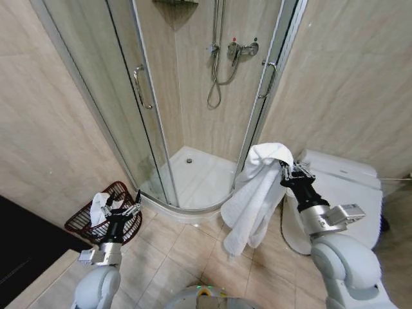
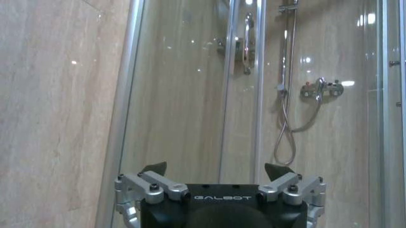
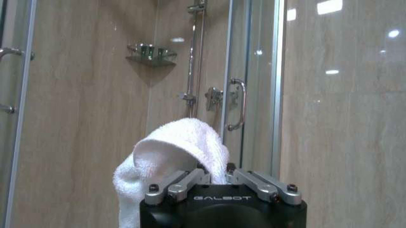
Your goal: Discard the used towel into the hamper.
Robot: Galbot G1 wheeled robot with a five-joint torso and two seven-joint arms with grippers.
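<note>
Right gripper (image 1: 288,171), right of centre, is clamped on a white towel (image 1: 253,196) hanging down over the floor. Left gripper (image 1: 122,207) sits wide open and empty, lower left, in front of the hamper (image 1: 80,225) beside the shower.

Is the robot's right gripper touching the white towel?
Touching. In the right wrist view the right gripper is shut on the towel; the head view shows it hanging from there.

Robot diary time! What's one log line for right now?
right end effector: shut on towel, held up | left end effector: open, idle | hamper: on floor, left
</note>
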